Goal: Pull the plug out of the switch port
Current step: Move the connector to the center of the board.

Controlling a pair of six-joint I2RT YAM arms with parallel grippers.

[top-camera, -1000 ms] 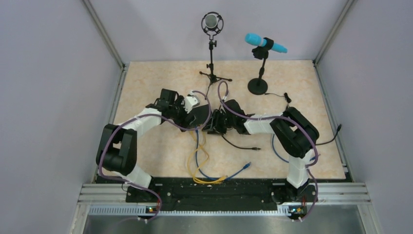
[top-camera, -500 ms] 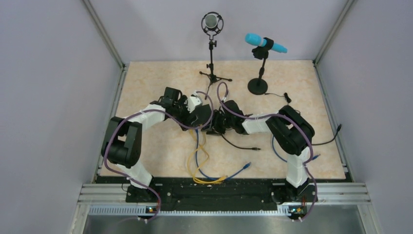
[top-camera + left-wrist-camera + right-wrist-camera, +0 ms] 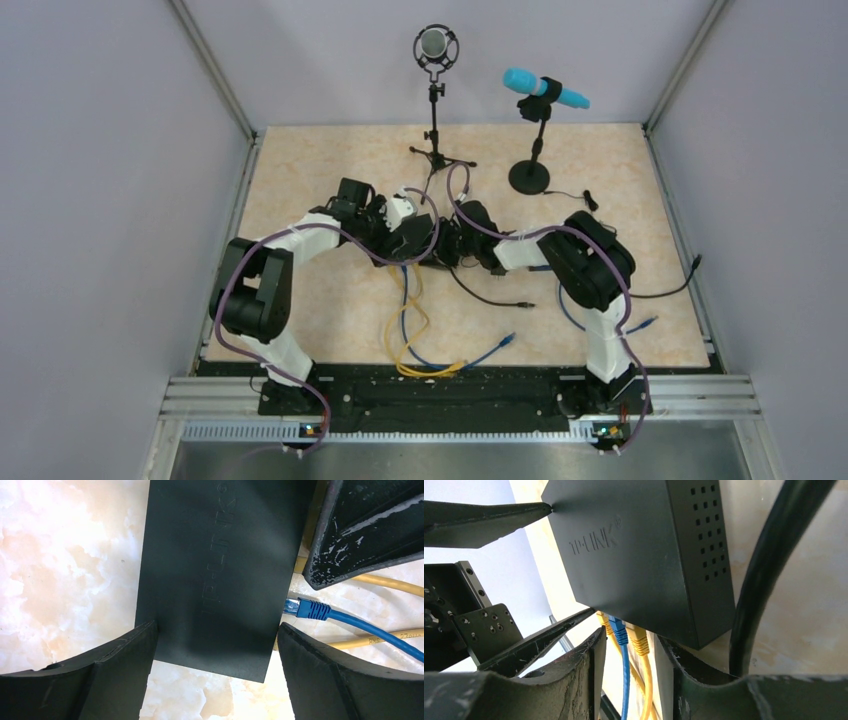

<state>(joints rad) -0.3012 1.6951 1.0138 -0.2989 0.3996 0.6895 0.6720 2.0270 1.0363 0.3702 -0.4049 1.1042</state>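
Observation:
The switch (image 3: 215,560) is a flat black box marked TP-LINK, mostly hidden under the grippers in the top view (image 3: 414,239). A blue plug (image 3: 309,609) sits in a port on its edge, with yellow plugs (image 3: 640,640) beside it. My left gripper (image 3: 217,628) straddles the box, its fingers (image 3: 125,670) pressed against both side edges. My right gripper (image 3: 626,641) is open at the port edge. Its fingers (image 3: 589,670) flank the blue plug (image 3: 619,630) and one yellow plug, with gaps showing.
Yellow cables (image 3: 405,335) and a blue cable (image 3: 480,355) loop from the switch toward the near edge. A dark cable (image 3: 490,298) lies to the right. A tripod microphone stand (image 3: 436,150) and a round-based stand (image 3: 529,177) stand behind. A thick black cable (image 3: 774,570) crosses the right wrist view.
My right gripper has moved slightly toward the back, up to the switch's port edge. My left arm shifted right onto the switch a second ago, then held still.

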